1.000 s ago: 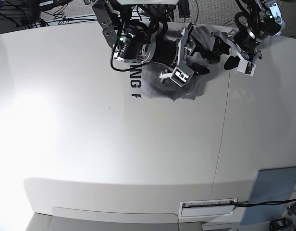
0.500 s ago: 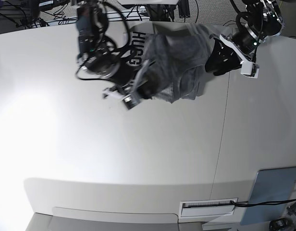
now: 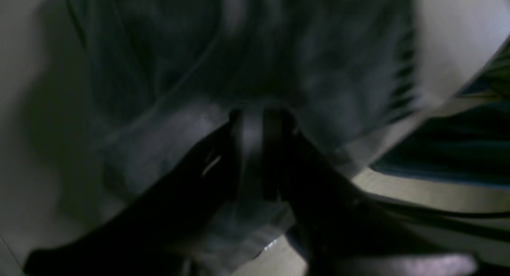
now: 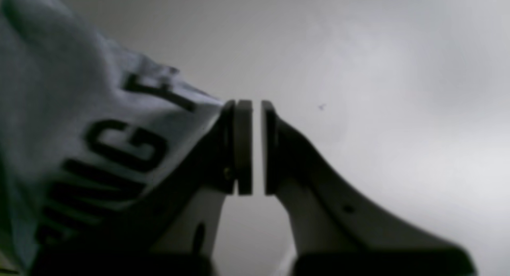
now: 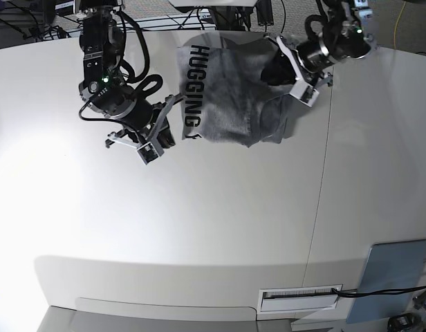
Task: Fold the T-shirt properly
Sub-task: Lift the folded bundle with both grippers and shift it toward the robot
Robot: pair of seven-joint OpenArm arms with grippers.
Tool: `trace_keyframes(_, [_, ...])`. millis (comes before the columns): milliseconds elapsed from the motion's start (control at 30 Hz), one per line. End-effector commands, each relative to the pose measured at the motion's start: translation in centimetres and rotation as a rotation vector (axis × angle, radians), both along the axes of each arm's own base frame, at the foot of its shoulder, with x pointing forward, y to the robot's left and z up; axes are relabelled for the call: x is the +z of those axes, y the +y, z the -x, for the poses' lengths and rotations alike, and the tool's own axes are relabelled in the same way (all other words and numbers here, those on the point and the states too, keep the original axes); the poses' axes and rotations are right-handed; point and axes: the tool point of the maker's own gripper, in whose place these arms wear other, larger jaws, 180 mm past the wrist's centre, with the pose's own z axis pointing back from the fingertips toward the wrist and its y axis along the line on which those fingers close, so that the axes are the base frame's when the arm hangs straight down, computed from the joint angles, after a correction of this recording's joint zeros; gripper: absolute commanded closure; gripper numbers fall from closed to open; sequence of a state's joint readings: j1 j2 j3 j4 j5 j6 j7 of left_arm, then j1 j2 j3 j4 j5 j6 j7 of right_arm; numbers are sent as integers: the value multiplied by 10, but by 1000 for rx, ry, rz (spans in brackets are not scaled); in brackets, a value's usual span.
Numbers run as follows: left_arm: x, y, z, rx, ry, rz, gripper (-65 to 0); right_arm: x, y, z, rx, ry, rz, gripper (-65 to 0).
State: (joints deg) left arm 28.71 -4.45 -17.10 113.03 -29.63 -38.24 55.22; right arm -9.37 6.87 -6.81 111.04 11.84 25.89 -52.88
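The grey T-shirt (image 5: 227, 97) lies bunched at the table's far edge, with its black "HUGGING" lettering (image 5: 193, 86) running down its left side. My left gripper (image 5: 275, 69) is at the shirt's upper right. In the left wrist view the left gripper (image 3: 251, 148) is nearly shut above the T-shirt (image 3: 279, 49), holding nothing. My right gripper (image 5: 166, 130) hangs just left of the shirt's lower left corner. Seen from the right wrist, the right gripper (image 4: 257, 108) holds nothing, its pads a sliver apart, and the lettered T-shirt (image 4: 79, 108) lies beside its left finger.
A seam (image 5: 322, 194) runs down the white table (image 5: 199, 228) right of centre. A grey-blue pad (image 5: 396, 277) and a labelled slot (image 5: 299, 296) sit at the near right corner. Cables (image 5: 33, 28) lie behind the far edge.
The right arm swung left off the shirt and its jaws closed empty. More of the shirt spread out, showing the full lettering. The left gripper moved left over the shirt and closed empty.
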Motion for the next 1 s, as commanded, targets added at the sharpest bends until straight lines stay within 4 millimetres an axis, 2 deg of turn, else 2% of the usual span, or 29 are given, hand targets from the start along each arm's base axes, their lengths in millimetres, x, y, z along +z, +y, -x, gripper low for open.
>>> trace_keyframes(0, [-1,3,-2,10,-13,0,-79,14,1,-8,9,-58,-15,-44])
trace_keyframes(133, [-39,16,14,19,86,-73,-79,26,1,-17,9,-147,-20,-43])
trace_keyframes(233, [-57,20,27,19,151,-91,-79,29,4,-25,14,-180,-31,-42])
trace_keyframes(300, [-62,20,30,20,167,-88,-79,18,11,-28,34,-147,-30,-41])
trace_keyframes(400, [-63,21,28,25,152,-98,-79,-1,34,-29,102,-92,-28,0])
trace_keyframes(467, [-64,25,25,24,136,-128,-79,-9,48,-28,152,-67,-15,0])
trace_keyframes(533, [-66,31,22,25,118,-165,-79,-13,55,-26,189,-57,33,0])
trace_keyframes(633, [-64,44,5,87,73,-216,-79,-26,53,-16,245,-12,126,0])
trace_keyframes(733, [-57,56,-16,102,12,-245,-79,-40,39,-4,252,63,192,0])
trace_keyframes(867, [-49,64,-44,104,-41,-254,-79,-41,11,8,238,69,245,0])
trace_keyframes(967, [-41,59,-65,125,-74,-183,-79,-36,-3,24,242,60,272,0])
